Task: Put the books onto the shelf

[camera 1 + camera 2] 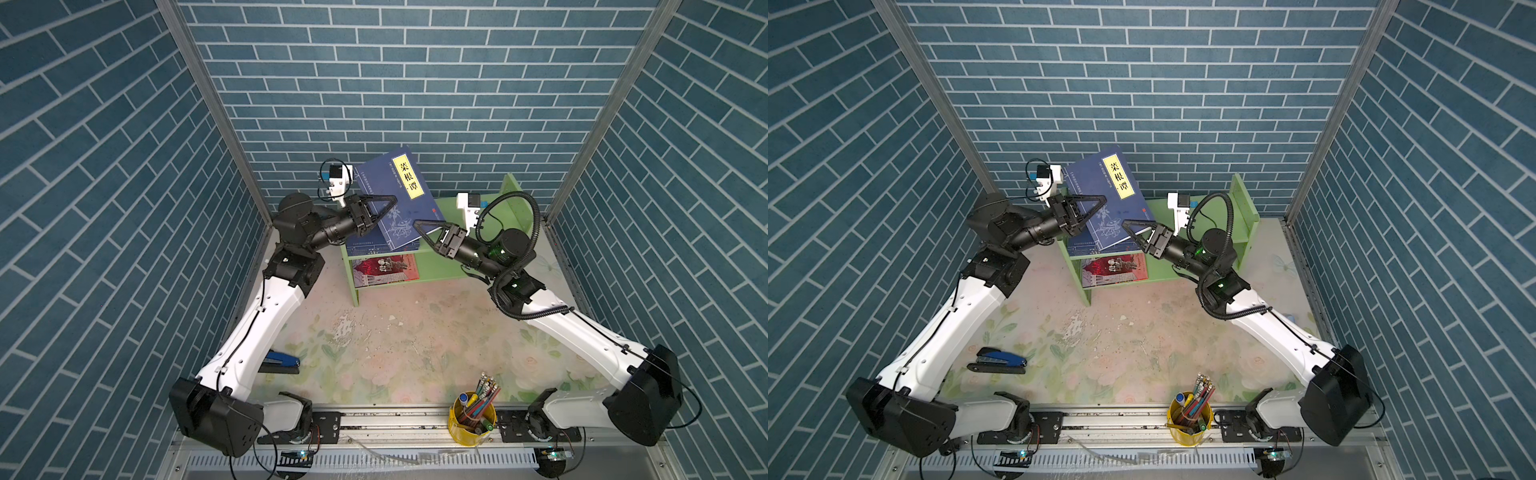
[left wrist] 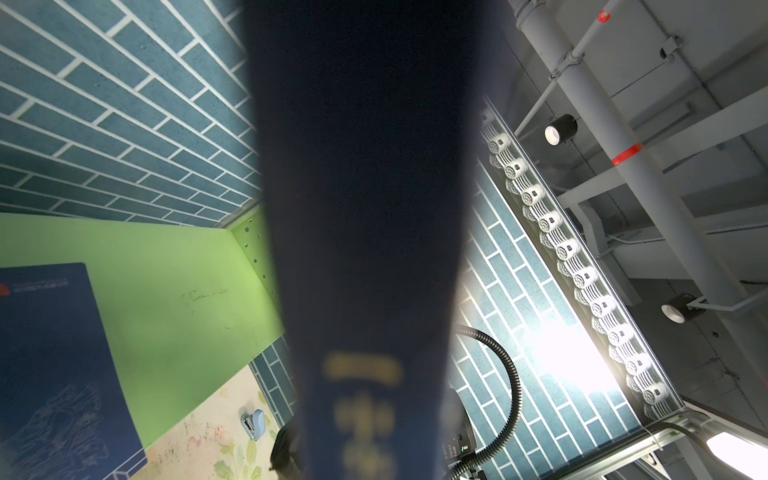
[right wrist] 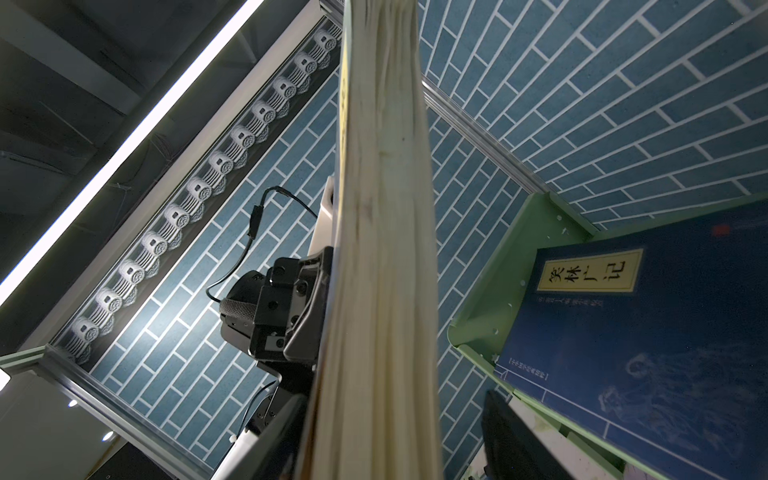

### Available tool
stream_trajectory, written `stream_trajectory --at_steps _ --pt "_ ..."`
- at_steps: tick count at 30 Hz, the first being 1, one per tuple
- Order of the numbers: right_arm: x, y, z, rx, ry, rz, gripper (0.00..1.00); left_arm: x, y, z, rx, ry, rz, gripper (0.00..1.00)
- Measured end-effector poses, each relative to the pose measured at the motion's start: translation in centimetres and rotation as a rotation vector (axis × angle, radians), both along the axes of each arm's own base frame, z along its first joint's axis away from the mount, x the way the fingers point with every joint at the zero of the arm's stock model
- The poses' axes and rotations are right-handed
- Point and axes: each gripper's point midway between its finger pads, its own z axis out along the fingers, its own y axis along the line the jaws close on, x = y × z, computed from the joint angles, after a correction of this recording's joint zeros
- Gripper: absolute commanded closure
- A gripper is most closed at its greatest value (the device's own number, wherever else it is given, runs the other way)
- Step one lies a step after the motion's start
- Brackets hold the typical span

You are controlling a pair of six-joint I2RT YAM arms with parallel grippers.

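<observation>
Blue stapler [image 1: 280, 363] lies on the surface [image 1: 395, 353] at front left, partly under the left arm [image 1: 257, 324].

Left jaws are closed on the held book [image 1: 386, 172], clamped at its left, spine-side edge, with one finger lying across the cover. The book is in the air over the shelf's left half, tilted, cover up, top edge toward the back wall. It has a navy cover, a yellow vertical label [image 1: 409, 178] with black Chinese characters, a pale line drawing lower down and a small red mark by the right edge. In the left wrist view the held book [image 2: 365, 208] is a dark blurred spine with gold lettering.

Shelf [image 1: 515, 199] is light green with two tiers and taller peg-holed side panels, and stands at the back of the surface. Upper tier, left: navy books [image 1: 365, 246] lie flat under the held one. The navy books [image 3: 665, 374] show a yellow title box in the right wrist view. Lower tier, left: red-and-grey book [image 1: 384, 270], flat.

Right jaws are at the held book's lower right corner, parted, with the cream page edge [image 3: 386, 249] between them. They are closing but not yet pressing it.

Yellow pen cup [image 1: 471, 419] stands at front right.
</observation>
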Motion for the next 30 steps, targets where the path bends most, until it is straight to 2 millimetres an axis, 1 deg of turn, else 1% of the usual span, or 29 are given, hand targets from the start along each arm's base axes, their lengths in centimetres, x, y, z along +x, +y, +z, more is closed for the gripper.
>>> stream_trajectory --at_steps 3,4,5,6,7,8,9,10,11,12,13,15,17,19,21,24,27,30 --pt "0.5 0.4 0.6 0.032 -0.002 0.004 0.6 0.2 -0.1 -0.8 0.004 0.023 0.0 1.0" --pt "0.7 0.5 0.8 0.044 -0.001 0.007 0.67 0.3 -0.1 -1.2 0.006 0.031 0.002 1.0" --pt "0.7 0.5 1.1 0.053 -0.005 0.009 0.74 0.3 -0.1 -1.4 0.007 0.038 0.003 1.0" --pt "0.8 0.6 1.2 0.063 -0.006 0.011 0.83 0.4 -0.1 -1.7 0.009 0.045 0.004 0.97" --pt "0.8 0.6 1.3 0.069 -0.006 0.013 0.95 0.5 -0.1 -2.0 0.01 0.052 0.006 0.95" --pt "0.9 0.6 1.3 0.071 0.003 0.016 1.0 0.5 0.0 -2.1 0.011 0.052 0.011 0.95" --pt "1.0 0.7 1.1 0.073 0.021 0.02 1.0 0.4 0.1 -2.1 0.01 0.05 0.015 0.92" --pt "1.1 0.8 1.0 0.074 0.023 0.022 1.0 0.4 0.1 -2.1 0.01 0.051 0.019 0.85" --pt "1.0 0.8 1.0 0.074 0.022 0.025 1.0 0.4 0.2 -2.1 0.011 0.051 0.021 0.74" --pt "1.0 0.9 1.0 0.073 0.021 0.029 1.0 0.3 0.2 -2.2 0.014 0.051 0.022 0.59" --pt "0.8 0.9 1.0 0.071 0.018 0.036 1.0 0.3 0.2 -2.2 0.016 0.049 0.024 0.48" --pt "0.7 0.9 0.9 0.061 0.023 0.043 1.0 0.3 0.4 -2.3 0.021 0.047 0.03 0.37" --pt "0.7 0.8 0.7 0.031 0.029 0.055 1.0 0.2 0.8 -2.7 0.03 0.046 0.037 0.29" --pt "0.4 0.5 0.4 -0.016 0.04 0.077 1.0 0.3 1.8 -3.4 0.041 0.043 0.056 0.24" --pt "-0.1 -0.2 0.2 -0.06 0.048 0.109 1.0 0.4 3.1 -4.2 0.05 0.044 0.079 0.23" --pt "-0.6 -2.2 0.1 -0.103 0.059 0.144 1.0 0.7 4.9 -5.3 0.064 0.055 0.091 0.23" --pt "-1.3 -4.0 -0.2 -0.145 0.073 0.183 1.0 0.2 5.1 -6.1 0.077 0.06 0.045 0.23" --pt "-2.9 -5.0 -0.8 -0.2 0.091 0.246 1.0 -1.2 4.7 -6.4 0.085 0.048 -0.017 0.2"
